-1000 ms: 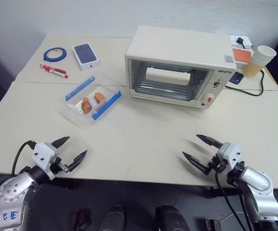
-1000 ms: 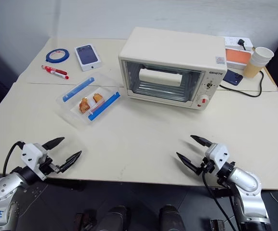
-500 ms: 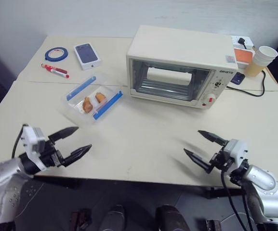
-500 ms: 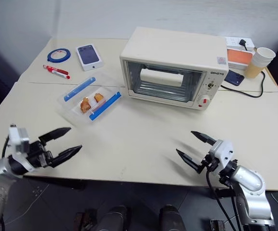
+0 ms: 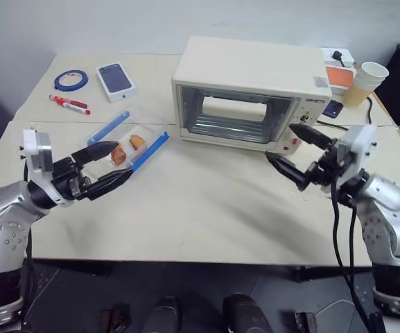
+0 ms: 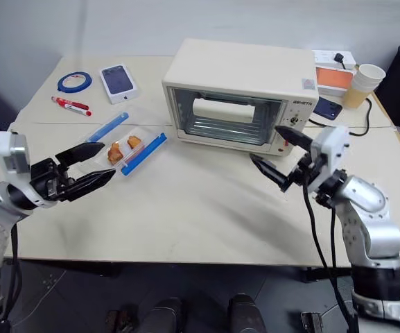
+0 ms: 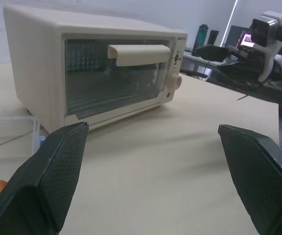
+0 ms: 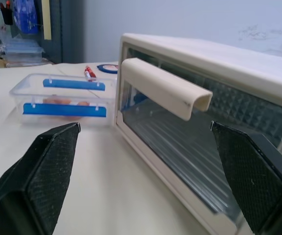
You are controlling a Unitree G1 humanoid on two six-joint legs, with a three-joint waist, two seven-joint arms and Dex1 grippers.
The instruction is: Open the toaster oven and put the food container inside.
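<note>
2 grippers hang over the table (image 5: 206, 208) with fingers spread wide, holding nothing. The right gripper (image 5: 298, 154) sits just before the toaster oven (image 5: 251, 94) near its control panel, likely lining up on the door handle (image 8: 165, 88), since the door is shut. The left gripper (image 5: 106, 166) waits beside the food container (image 5: 127, 142), which lies left of the oven, toward the table's far-left corner.

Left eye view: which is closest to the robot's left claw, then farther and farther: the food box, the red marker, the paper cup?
1. Food container, just beyond the left claw.
2. Red marker, farther back on the left.
3. Paper cup, far right corner.
</note>
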